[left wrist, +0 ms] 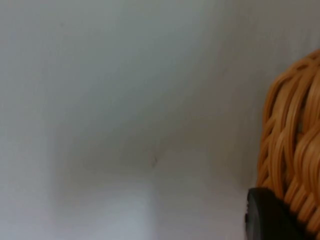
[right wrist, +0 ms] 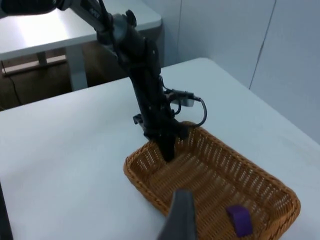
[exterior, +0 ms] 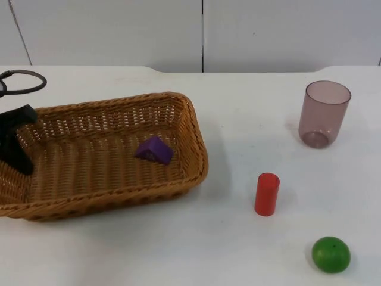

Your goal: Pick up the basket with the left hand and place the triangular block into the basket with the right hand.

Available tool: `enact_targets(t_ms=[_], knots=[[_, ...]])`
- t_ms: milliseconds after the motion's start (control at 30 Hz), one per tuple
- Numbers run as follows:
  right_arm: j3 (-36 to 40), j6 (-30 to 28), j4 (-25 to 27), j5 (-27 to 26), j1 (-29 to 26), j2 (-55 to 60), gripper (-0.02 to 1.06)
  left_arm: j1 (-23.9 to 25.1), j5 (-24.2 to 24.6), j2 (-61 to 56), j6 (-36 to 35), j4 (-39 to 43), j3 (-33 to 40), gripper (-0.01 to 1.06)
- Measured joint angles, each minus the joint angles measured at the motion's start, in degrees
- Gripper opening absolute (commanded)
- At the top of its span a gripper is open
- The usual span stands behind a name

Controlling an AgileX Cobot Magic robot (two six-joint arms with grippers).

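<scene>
- The purple triangular block (exterior: 154, 149) lies on the floor of the wicker basket (exterior: 189, 113), right of its middle.
- The white table (exterior: 250, 119) lies bare between the basket and a red cylinder (exterior: 266, 194), a green ball (exterior: 331, 254) and a tinted cup (exterior: 323, 114).
- The left gripper (exterior: 16, 150) grips the basket's left end wall.
- The right gripper (right wrist: 179, 216) is off to the side, out of the top view; I cannot tell its opening.

Light was even and bright from overhead, and the white table (exterior: 238, 238) showed no glare. Soft shadows fell toward about four o'clock from the red cylinder (exterior: 266, 193) and green ball (exterior: 331, 254), and along the basket (exterior: 189, 155). The cup (exterior: 324, 113) looked clear and crisp. In the left wrist view the wicker (left wrist: 292, 145) was blurred; the right wrist view's near fingertip (right wrist: 179, 217) was out of focus.
</scene>
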Motion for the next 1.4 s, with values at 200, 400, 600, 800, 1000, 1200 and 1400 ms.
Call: enact_targets(t_ms=[200,400,600,800,1000,1200,1400], knots=[[0.00,0.24,0.00,-0.24,0.00,0.00,0.66,0.00,-0.22,0.00,-1.21,0.65,-0.14,0.00],[0.00,0.45,0.00,-0.24,0.00,0.00,0.66,0.00,-0.33,0.00,-1.70,1.12,-0.18,0.02],[0.00,0.45,0.00,-0.24,0.00,0.00,0.66,0.00,-0.33,0.00,-2.06,1.14,-0.18,0.40],[0.00,0.45,0.00,-0.24,0.00,0.00,0.66,0.00,0.05,-0.53,-2.33,1.26,-0.40,0.83],[0.00,0.45,-0.11,-0.24,0.00,0.00,0.66,0.00,-1.29,-5.28,-4.84,6.47,-0.86,0.92],[0.00,0.45,-2.58,-1.71,0.00,0.00,0.66,0.17,-1.86,-14.64,-8.70,11.89,-0.86,0.92],[0.00,0.45,-3.78,-2.38,0.00,0.00,0.66,0.17,-1.13,-25.69,-9.15,12.43,-0.86,0.92]])
